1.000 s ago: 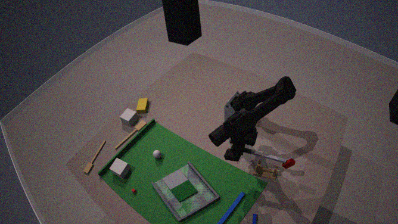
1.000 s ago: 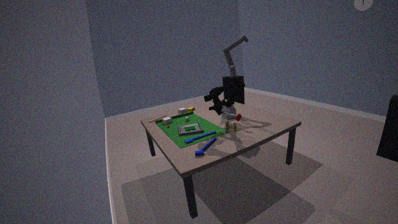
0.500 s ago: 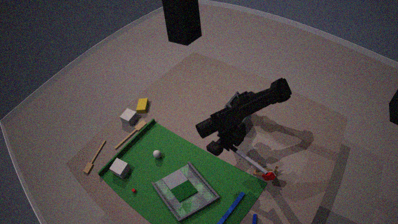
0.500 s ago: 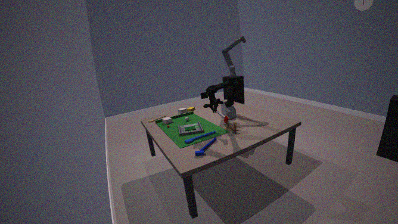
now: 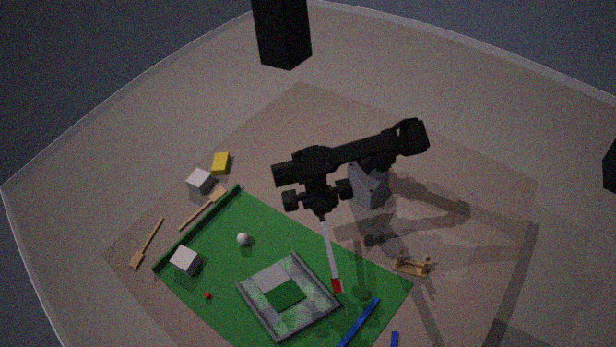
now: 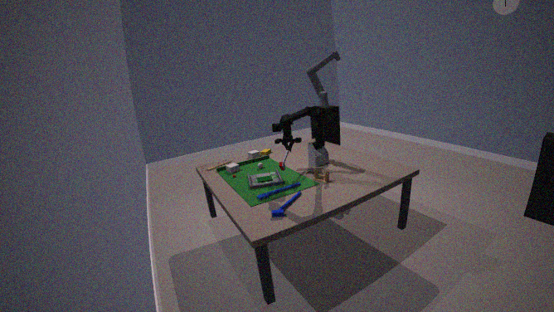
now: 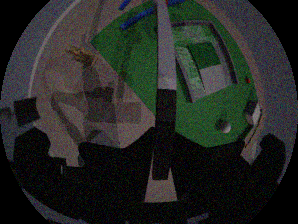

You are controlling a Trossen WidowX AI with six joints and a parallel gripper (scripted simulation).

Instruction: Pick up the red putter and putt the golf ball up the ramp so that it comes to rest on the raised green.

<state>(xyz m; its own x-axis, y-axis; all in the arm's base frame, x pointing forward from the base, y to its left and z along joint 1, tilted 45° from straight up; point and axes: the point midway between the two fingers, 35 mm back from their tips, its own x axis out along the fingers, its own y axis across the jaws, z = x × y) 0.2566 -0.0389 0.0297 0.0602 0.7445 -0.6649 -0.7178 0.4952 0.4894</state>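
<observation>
From where I stand, the first part of the job looks done: the gripper (image 5: pixel 321 213) is clamped on the top of the red putter (image 5: pixel 330 254), and the club hangs below it, shaft slanting down toward the lower right of the top view, its red head (image 5: pixel 337 285) just off the right wall of the raised green (image 5: pixel 285 295). Whether the head touches the green mat (image 5: pixel 221 263) or hangs a little above it, I cannot tell. In the wrist view the pale shaft (image 7: pixel 164 43) runs straight up the middle of the frame to the red tip near the top edge.

The wooden stand (image 5: pixel 411 266), right of the mat, sits bare.

The putt itself is all still to come. The golf ball (image 5: pixel 242 238) rests on the mat left of centre, well apart from the putter head, with the grey ramp (image 5: pixel 271 277) and the dark green pad to the lower right of the ball. I judge the arm must carry the head round to the upper-left side of the ball, so a stroke sends it toward the ramp. A white cube (image 5: pixel 185 259) stands on the mat further left, and a small red block (image 5: pixel 207 295) lies below it.
</observation>
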